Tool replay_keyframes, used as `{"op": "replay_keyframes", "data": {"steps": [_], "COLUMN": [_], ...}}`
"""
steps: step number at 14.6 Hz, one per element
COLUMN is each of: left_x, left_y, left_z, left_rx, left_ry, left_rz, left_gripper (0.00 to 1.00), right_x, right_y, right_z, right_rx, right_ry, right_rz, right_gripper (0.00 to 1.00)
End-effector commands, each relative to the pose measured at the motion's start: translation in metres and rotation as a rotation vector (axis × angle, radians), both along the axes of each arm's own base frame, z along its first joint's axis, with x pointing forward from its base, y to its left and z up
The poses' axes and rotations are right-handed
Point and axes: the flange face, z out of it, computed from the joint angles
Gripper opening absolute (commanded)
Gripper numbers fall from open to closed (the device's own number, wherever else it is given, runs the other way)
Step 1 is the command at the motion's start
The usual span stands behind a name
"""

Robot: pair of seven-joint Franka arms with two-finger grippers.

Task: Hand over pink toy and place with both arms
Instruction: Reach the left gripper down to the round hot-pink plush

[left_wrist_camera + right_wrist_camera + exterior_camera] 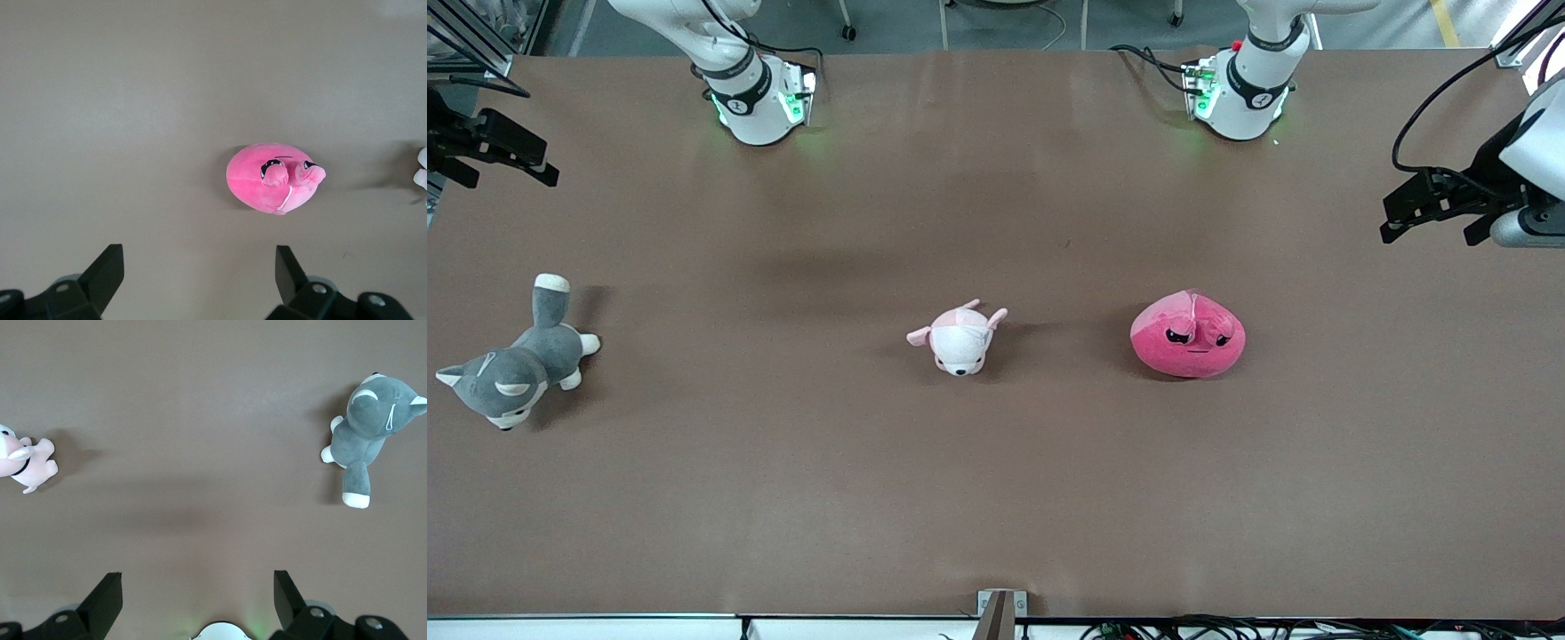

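**Operator:** Where are your grippers?

**Robot:** My left gripper [1427, 218] hangs in the air over the table [996, 498] edge at my left arm's end, jaws spread wide, nothing between them. My right gripper [503, 156] hangs over the edge at my right arm's end, also spread wide and empty. Both arms are waiting.

**Operator:** And the pink toy?

**Robot:** The pink toy [1188, 338] sits on the table about midway between the base edge and the camera edge, toward my left arm's end. Its sleepy eyes face the front camera. In my left wrist view the pink toy [273, 177] lies well apart from my fingertips [110, 267], untouched.

**Operator:** Anything else there?

**Robot:** A small white and pale-pink plush [959, 340] lies near the table's middle, beside the pink toy but apart from it. A grey-and-white plush dog [516, 369] lies by the edge at my right arm's end; my right wrist view shows the dog [368, 433] clear of my fingers [107, 597].
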Motion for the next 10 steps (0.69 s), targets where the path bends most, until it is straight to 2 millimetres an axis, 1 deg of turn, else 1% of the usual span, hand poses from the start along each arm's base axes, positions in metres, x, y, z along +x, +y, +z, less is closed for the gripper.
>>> {"op": "replay_keyframes", "data": {"steps": [1, 6, 7, 8, 9, 10], "left_x": [0.003, 0.005, 0.008, 0.018, 0.020, 0.022], "left_y": [0.001, -0.001, -0.003, -0.006, -0.012, -0.014], "left_z": [0.004, 0.000, -0.007, -0.025, -0.031, -0.036], "left_rx": [0.003, 0.004, 0.006, 0.008, 0.006, 0.005], "left_ry": [-0.011, -0.003, 0.009, 0.041, 0.052, 0.058], "left_rz": [-0.004, 0.004, -0.001, -0.007, -0.016, -0.016], "left_gripper": [1.00, 1.00, 1.00, 1.00, 1.00, 1.00], "right_x": [-0.009, -0.010, -0.010, -0.009, -0.009, -0.007], "right_y": [0.001, 0.000, 0.000, 0.000, -0.001, -0.002], "right_z": [0.001, 0.005, 0.005, 0.005, 0.009, 0.009], "right_rx": [0.011, 0.006, 0.005, 0.005, 0.000, 0.000], "right_ry": [-0.004, 0.003, 0.003, 0.001, -0.009, -0.009], "right_rz": [0.010, 0.005, 0.005, 0.005, 0.006, 0.001], "right_gripper": [1.00, 1.00, 1.00, 1.00, 1.00, 1.00]}}
